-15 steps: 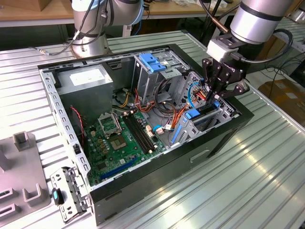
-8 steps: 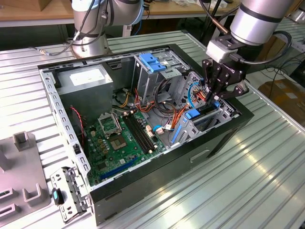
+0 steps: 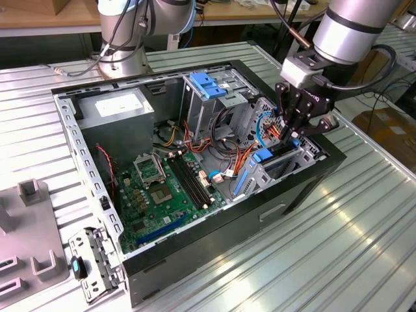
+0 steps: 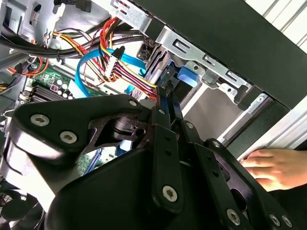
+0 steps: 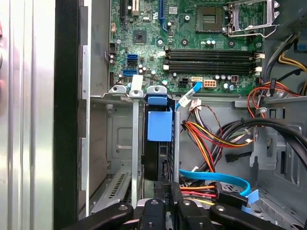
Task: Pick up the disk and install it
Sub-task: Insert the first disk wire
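The gripper reaches down into the open computer case at its front edge, jaws drawn nearly together. They seem to pinch the disk, standing on edge in the drive cage. A hand rests on the table just outside.

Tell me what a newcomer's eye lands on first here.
The open computer case with its green motherboard lies on the ribbed metal table. At the exterior view's right, the black gripper reaches into the drive cage, closed on the blue-railed disk. A hand rests outside the case.
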Controlling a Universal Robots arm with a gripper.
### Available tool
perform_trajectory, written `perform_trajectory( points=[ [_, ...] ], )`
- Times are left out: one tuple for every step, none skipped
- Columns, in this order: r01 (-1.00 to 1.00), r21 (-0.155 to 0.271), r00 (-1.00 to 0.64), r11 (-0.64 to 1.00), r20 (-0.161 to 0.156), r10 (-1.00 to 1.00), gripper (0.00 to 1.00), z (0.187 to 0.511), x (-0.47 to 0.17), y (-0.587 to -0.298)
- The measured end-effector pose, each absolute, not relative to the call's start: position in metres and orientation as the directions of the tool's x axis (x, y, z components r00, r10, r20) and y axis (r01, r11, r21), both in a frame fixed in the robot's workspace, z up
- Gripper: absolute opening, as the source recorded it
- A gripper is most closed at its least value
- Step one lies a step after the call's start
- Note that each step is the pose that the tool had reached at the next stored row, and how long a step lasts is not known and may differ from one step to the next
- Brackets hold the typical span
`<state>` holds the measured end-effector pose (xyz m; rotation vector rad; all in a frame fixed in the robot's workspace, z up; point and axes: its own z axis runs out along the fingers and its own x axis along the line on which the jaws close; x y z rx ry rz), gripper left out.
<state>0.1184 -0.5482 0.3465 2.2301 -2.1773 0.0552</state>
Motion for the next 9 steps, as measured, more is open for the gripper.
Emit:
perform_trajectory(
  points=[
    [-1.0,-0.007,0.024,-0.024,0.042,-0.999,0.16,0.3457,0.1184,-0.5482],
    [-1.0,-0.007,0.024,-0.024,0.042,-0.999,0.16,0.3451,0.1184,-0.5482],
    [-1.0,-0.007,0.024,-0.024,0.042,-0.999,0.16,0.3442,0.1184,-0.5482],
    [-1.0,-0.007,0.024,-0.024,0.042,-0.999,0.16,0.3435,0.1184,-0.5482],
    [-1.0,-0.007,0.024,-0.024,0.042,-0.999,0.16,0.3433,0.1183,-0.5483],
    [-1.0,-0.007,0.024,-0.024,0.042,-0.999,0.16,0.3433,0.1184,-0.5483],
    [-1.0,-0.007,0.024,-0.024,0.042,-0.999,0.16,0.3432,0.1183,-0.5483],
    [-1.0,-0.007,0.024,-0.024,0.042,-0.999,0.16,0.3432,0.1183,-0.5483],
    [-1.0,-0.007,0.024,-0.024,0.042,-0.999,0.16,0.3432,0.1184,-0.5483]
  ],
)
